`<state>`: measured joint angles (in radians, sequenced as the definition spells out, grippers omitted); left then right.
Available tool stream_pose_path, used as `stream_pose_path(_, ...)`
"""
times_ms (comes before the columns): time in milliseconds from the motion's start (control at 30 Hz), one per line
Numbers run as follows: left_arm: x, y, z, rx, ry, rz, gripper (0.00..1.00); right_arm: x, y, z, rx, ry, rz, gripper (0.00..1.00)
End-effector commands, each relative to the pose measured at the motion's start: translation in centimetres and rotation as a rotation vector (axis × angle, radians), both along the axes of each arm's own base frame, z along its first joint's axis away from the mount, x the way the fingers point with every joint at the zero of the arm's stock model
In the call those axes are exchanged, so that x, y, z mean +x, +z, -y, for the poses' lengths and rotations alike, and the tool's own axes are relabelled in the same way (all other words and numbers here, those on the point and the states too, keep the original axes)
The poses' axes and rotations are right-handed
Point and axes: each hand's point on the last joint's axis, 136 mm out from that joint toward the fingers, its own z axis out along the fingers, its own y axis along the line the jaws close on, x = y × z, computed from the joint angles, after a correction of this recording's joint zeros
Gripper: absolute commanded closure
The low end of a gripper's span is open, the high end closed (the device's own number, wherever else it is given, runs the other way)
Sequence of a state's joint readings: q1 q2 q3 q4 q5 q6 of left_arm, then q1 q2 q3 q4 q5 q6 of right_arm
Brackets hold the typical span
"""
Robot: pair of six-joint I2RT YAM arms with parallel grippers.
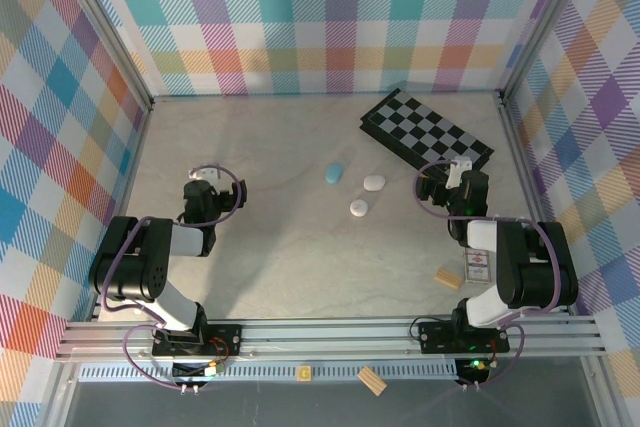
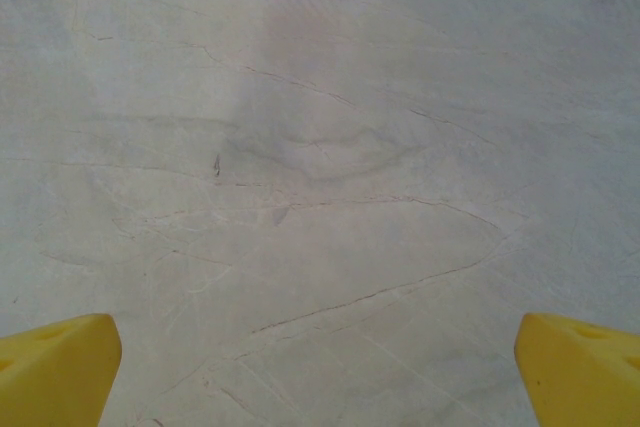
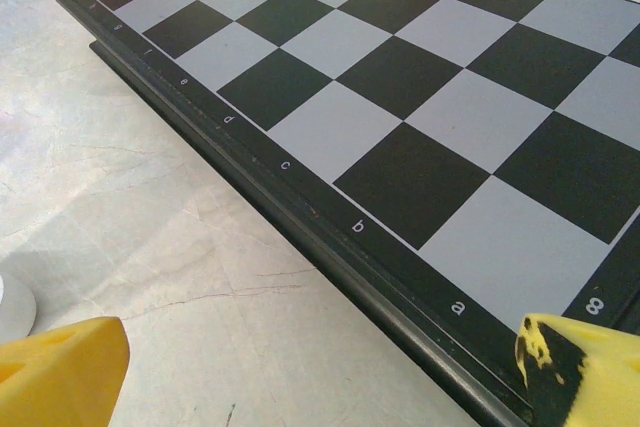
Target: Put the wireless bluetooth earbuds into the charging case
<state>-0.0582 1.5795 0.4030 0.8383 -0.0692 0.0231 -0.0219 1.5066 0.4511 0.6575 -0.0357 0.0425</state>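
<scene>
The left gripper (image 2: 320, 372) is held wide open and empty over bare bench (image 2: 320, 147), the right gripper (image 3: 320, 372) likewise beside the chessboard (image 3: 400, 77). A blue case (image 1: 333, 173) and two white cases (image 1: 374, 183) (image 1: 359, 209) are seen mid-bench. They are judged light and slick, best pinched across the narrow sides.

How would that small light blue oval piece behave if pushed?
The small light blue oval piece looks rounded and smooth, so it would probably slide or spin on the pale marbled tabletop. It looks small, so it is likely light and easily knocked away.
</scene>
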Motion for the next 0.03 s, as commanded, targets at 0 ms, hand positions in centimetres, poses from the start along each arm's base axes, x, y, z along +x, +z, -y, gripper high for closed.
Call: stream_pose_path(0, 0.63, 0.76, 0.31, 0.013, -0.015, 0.021, 0.0, 1.01, 1.58, -0.36, -0.007, 0.022, 0.057, 0.01)
